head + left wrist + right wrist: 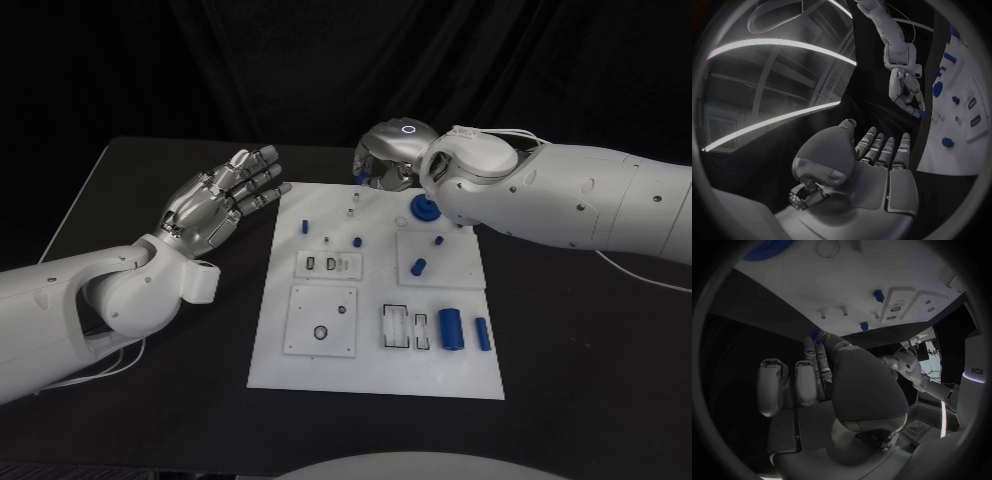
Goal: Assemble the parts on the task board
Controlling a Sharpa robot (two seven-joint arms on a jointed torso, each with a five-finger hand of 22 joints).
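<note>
Holding my left hand open beside the task board; my right hand pinches a small blue part at the board's far edge.

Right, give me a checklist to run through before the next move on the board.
1. Left robot hand free: ok. It is open, holding nothing, beside the white board.
2. Right robot hand has a firm hold: cannot tell. A small blue piece sits at its fingertips at the board's far edge, but whether it is held is unclear.
3. Board flat on the table: ok.
4. All parts seated: not ok. Two blue cylinders lie loose on the board's near right.
5. Blue gear seated: cannot tell. The right arm partly hides it.
</note>
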